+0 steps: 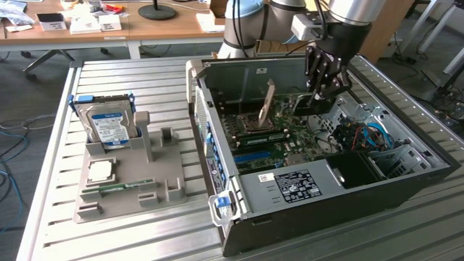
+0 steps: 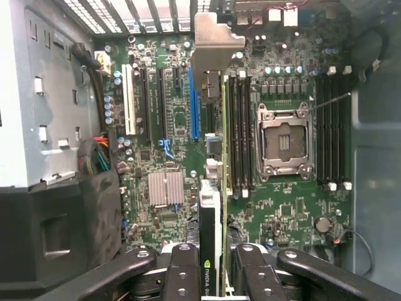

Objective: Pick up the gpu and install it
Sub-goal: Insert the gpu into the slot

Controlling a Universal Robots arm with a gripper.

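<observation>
My gripper point(image 1: 324, 93) reaches down into the open computer case point(image 1: 348, 202), shut on the gpu point(image 1: 310, 104), a dark card hanging just over the green motherboard point(image 1: 286, 133). In the wrist view the gpu point(image 2: 212, 207) appears edge-on between my two black fingers point(image 2: 185, 271), with its dark cooler, green board edge and silver bracket point(image 2: 216, 39) at the far end. It lies along the board between the blue slot point(image 2: 193, 113) and the black memory slots point(image 2: 241, 132). I cannot tell whether it touches a slot.
The open CPU socket point(image 2: 285, 141) and a small heatsink point(image 2: 166, 188) sit on the board. At the exterior view's left, a grey holder point(image 1: 134, 190) carries a silver hard drive point(image 1: 108, 126), a processor chip point(image 1: 99, 172) and a memory stick point(image 1: 119, 187). Cables point(image 1: 370, 136) fill the case's right.
</observation>
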